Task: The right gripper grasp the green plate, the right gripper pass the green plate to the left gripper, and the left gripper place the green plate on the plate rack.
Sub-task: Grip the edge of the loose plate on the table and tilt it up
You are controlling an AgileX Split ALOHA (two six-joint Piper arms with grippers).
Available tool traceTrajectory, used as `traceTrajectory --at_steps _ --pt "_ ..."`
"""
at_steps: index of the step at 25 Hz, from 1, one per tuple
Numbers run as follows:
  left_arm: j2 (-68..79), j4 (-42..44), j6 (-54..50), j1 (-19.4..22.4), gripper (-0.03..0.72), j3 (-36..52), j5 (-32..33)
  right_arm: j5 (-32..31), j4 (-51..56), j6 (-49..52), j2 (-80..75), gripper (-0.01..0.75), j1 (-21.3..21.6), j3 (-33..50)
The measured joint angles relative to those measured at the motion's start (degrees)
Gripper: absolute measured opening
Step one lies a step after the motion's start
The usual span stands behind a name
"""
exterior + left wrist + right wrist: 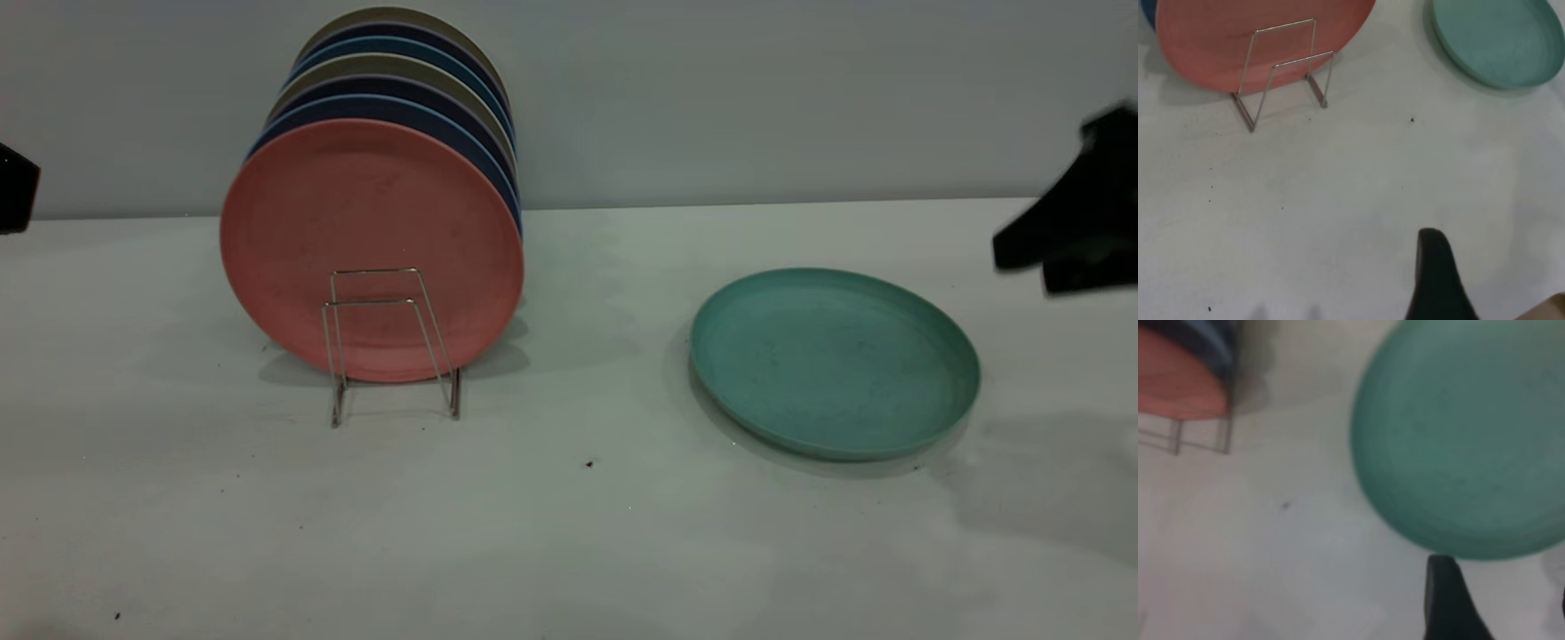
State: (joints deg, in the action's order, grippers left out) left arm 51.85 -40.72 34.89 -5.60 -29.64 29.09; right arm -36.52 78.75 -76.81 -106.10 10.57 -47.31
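The green plate (834, 363) lies flat on the white table at the right; it also shows in the left wrist view (1501, 40) and the right wrist view (1465, 447). My right gripper (1036, 267) hangs open above the table just right of the plate, not touching it; one of its fingers (1448, 600) shows near the plate's rim. The plate rack (391, 342) stands at the left, its two front loops empty (1281, 73). My left gripper (13, 187) is at the far left edge, open and empty, with one finger (1438, 273) over bare table.
A salmon-pink plate (372, 249) stands upright in the rack, with several dark blue and olive plates (400, 80) stacked behind it. A grey wall runs along the back. Bare table lies between the rack and the green plate.
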Motion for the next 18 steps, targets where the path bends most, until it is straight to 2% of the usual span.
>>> traceTrajectory --at_steps 6,14,18 --pt "0.0 -0.2 0.0 0.0 0.495 0.0 0.0 -2.1 0.1 -0.7 -15.7 0.425 2.6 -9.4" --pt "0.0 -0.2 0.1 0.0 0.495 0.0 -0.6 -1.8 -0.4 -0.6 -23.9 0.424 2.6 -18.6" --pt "0.0 -0.2 0.1 0.0 0.495 0.0 -0.7 0.8 -0.9 -0.2 -26.5 0.423 2.6 -21.6"
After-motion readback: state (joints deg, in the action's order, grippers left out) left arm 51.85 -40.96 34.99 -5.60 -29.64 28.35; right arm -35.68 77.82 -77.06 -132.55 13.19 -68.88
